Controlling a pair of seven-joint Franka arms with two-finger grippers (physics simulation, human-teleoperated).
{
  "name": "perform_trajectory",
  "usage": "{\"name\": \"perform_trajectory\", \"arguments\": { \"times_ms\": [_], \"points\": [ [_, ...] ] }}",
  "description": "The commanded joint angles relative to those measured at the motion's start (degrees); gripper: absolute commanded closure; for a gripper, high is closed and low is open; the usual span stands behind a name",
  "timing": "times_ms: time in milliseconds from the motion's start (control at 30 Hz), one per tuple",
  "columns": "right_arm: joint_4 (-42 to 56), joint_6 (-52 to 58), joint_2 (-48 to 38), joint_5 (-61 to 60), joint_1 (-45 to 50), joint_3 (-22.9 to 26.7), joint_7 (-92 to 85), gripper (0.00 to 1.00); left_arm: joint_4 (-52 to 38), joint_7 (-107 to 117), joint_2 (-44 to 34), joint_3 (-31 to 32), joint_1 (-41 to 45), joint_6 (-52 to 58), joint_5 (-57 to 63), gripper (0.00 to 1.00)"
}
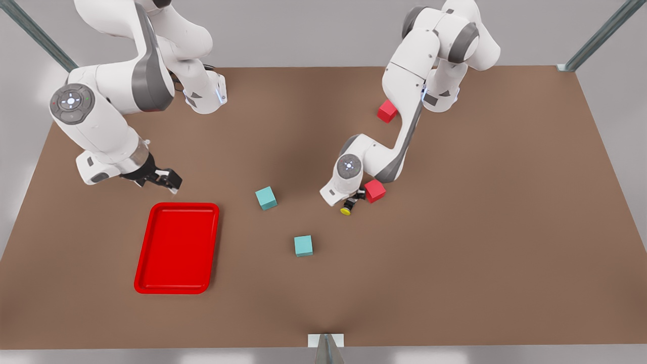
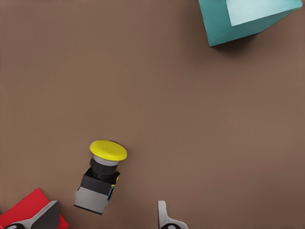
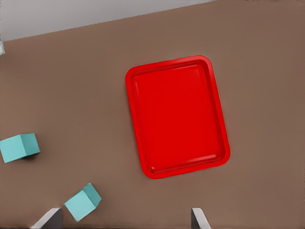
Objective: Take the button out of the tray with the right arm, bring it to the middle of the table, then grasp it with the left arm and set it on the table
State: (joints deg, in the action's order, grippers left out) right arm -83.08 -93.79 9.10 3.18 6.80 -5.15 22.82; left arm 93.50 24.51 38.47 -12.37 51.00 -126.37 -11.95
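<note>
No legible writing anywhere. Right gripper (image 1: 164, 178), fingers spread and empty, hovers beyond the tray (image 1: 178, 247) at the front view's left. Left gripper (image 1: 358, 196), fingers apart, sits low at mid-table; the button (image 1: 347, 208) lies tipped on the table (image 1: 480, 227) between its fingertips, ungripped, beside a red cube (image 1: 375, 191). Left wrist view reveals the button's (image 2: 100, 177) grey base.

The red tray (image 3: 177, 117) lies flat on the brown table (image 3: 86, 86), its rim unbroken all round. Two teal cubes sit off one long side of the tray, one (image 3: 18, 147) well apart from it and the other (image 3: 82, 202) nearer. The right gripper (image 3: 125, 220) hovers with its fingertips (image 3: 48, 219) spread wide, the nearer cube well clear of both tips.
</note>
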Motion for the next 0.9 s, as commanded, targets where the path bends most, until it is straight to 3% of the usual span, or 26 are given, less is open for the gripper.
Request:
{"name": "perform_trajectory", "arguments": {
  "times_ms": [0,600,700,867],
  "points": [
    [0.02,0.8,0.48,-0.1,-0.73,0.05,-21.42,0.0,0.02,-16.51,-0.07,-0.63,-0.11,-0.02,0.44,0.0],
    [-0.06,0.89,2.06,-0.02,-0.64,-0.04,-21.07,0.0,0.02,-31.72,4.77,0.86,-0.72,0.59,-1.14,0.0],
    [-0.06,0.8,2.15,-0.02,-0.56,-0.04,-20.98,0.0,0.02,-31.72,4.86,0.77,-0.81,0.77,-1.23,0.19],
    [-0.06,0.89,2.5,-0.02,-0.38,-0.04,-20.89,0.0,0.02,-31.81,5.03,0.86,-1.34,1.12,-1.23,0.33]
  ]
}}
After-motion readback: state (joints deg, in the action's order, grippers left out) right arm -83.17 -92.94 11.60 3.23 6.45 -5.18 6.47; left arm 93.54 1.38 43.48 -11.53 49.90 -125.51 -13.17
